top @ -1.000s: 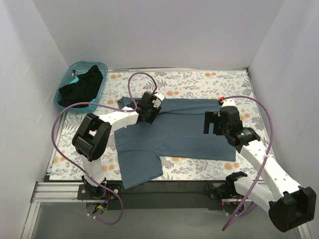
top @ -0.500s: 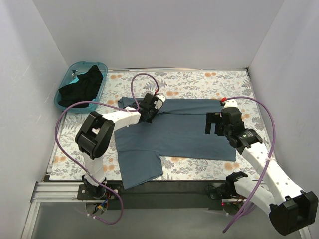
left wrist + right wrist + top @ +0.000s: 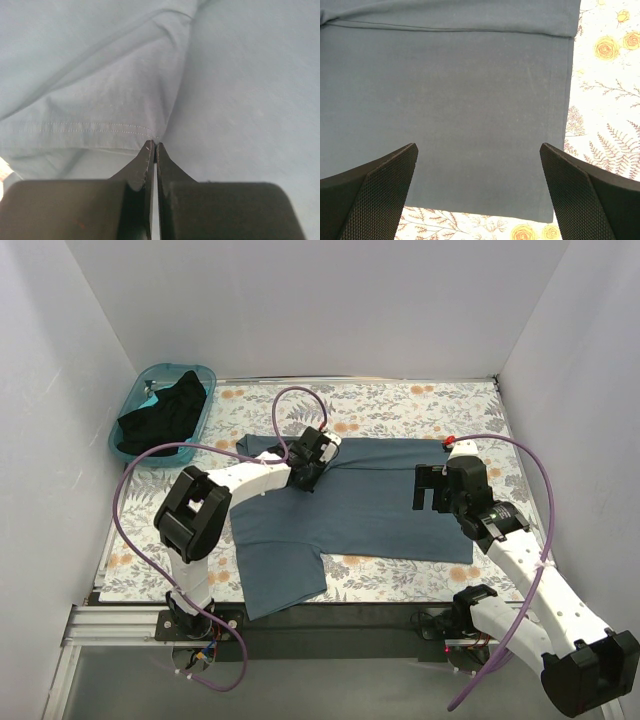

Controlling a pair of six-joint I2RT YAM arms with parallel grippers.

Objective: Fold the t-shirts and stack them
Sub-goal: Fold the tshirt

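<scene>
The slate blue-grey cloth t-shirt (image 3: pixel 350 505) is lying spread flat mid-way across the floral-print table (image 3: pixel 420 400). The left gripper (image 3: pixel 154 150) is pinching its jaws tight on a pucker of cloth by a stitched hem at the shirt's far-left part. The right gripper (image 3: pixel 477 150) is hanging wide open over the shirt's right end, holding nothing. That pinch is looking tiny to me, so it's risking slipping off on a lift, or catching one layer and dragging the fold crooked. The black t-shirt (image 3: pixel 165 412) is sitting in the teal plastic basket (image 3: pixel 170 366), far left.
</scene>
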